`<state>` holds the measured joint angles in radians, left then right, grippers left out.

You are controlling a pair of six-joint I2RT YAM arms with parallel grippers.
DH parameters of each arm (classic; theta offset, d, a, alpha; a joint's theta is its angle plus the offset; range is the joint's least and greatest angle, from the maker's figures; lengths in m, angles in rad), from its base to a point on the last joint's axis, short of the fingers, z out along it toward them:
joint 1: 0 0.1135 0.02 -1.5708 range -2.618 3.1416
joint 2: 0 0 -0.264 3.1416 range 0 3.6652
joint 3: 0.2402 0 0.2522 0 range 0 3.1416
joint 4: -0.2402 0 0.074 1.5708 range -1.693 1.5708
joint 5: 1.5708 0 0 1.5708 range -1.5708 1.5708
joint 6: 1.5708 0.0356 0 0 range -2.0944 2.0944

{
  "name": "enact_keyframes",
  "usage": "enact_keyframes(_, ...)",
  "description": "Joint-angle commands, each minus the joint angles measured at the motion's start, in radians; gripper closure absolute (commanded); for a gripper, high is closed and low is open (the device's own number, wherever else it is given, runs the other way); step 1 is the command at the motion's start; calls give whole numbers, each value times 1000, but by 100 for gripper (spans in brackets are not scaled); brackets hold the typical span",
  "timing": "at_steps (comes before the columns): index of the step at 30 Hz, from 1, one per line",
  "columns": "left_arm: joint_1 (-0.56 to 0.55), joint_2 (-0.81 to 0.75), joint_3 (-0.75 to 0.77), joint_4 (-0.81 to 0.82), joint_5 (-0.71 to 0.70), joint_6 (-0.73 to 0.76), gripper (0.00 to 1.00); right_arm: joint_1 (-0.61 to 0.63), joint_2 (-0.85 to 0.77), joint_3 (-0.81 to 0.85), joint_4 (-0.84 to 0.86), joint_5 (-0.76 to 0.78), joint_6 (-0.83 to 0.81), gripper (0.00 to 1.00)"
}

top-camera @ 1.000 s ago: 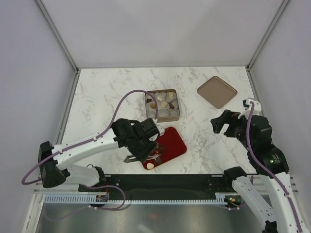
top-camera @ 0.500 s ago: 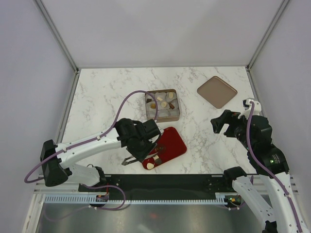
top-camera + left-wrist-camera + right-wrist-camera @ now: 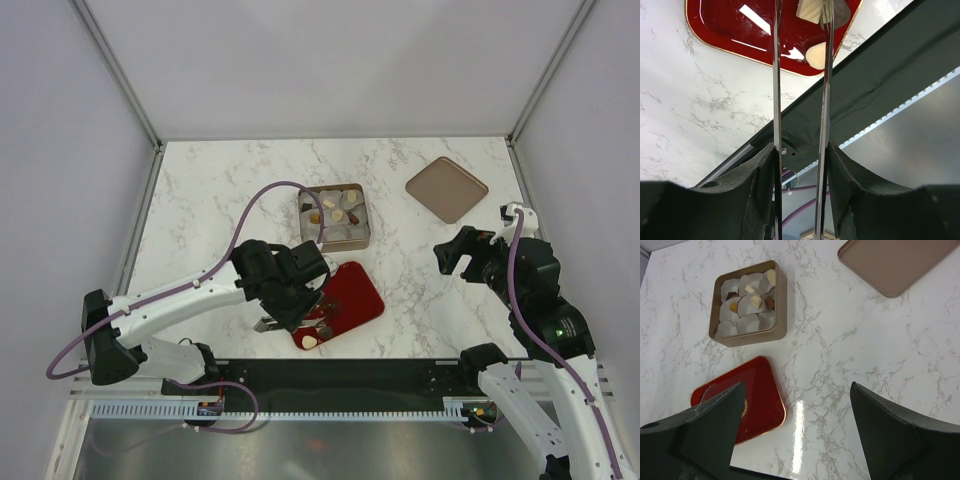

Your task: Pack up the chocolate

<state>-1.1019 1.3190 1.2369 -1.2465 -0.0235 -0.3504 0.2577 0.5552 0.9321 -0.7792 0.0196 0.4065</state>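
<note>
1. At the table's near edge, the left gripper [image 3: 306, 318] hangs over the near corner of the red tray [image 3: 355, 290]. Its two long thin blades stand apart with a clear gap and clamp nothing. Their tips run out of the top of the left wrist view.
2. Three bits of chocolate lie on that corner of the tray. A cream round piece [image 3: 815, 55] sits by the rim, just beside the right blade. Further along, a cream square piece [image 3: 809, 10] lies between the blades, and a grey-brown round piece [image 3: 841, 11] lies outside the right one. The blade crosses where those two meet, so I cannot tell whether they touch.
3. The right gripper [image 3: 455, 252] hovers over the bare marble table [image 3: 200, 200], right of the tray, with its fingers spread wide and nothing held.
4. Beyond the tray, near it but apart, stands the gold tin [image 3: 781, 305], lined with pleated white paper cups [image 3: 726, 330]. More chocolate sits in these: cream pieces [image 3: 756, 301] in the middle and at the far right, and a tan piece [image 3: 733, 305] and a dark piece [image 3: 730, 294] on the left.
5. Farthest right, well apart from the tin, the tan lid [image 3: 447, 188] lies flat.
</note>
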Motion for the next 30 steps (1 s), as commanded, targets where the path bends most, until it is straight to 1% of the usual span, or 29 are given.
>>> enact_keyframes(1,-7,-6,36,-37,19,18,50,0,-8,40,12,2,3,6)
enact_keyframes(12,-7,22,36,-48,13,31,50,0,-8,42,12,2,2,6)
enact_keyframes(18,-7,48,50,-68,-35,16,49,0,-18,36,11,8,3,6)
enact_keyframes(23,-6,72,90,-100,-105,-5,47,0,-21,33,9,11,2,6)
enact_keyframes(28,-6,71,173,-131,-159,-24,47,0,-29,33,8,17,0,6)
enact_keyframes(30,-7,63,208,-131,-142,-16,47,0,-31,33,6,17,0,6)
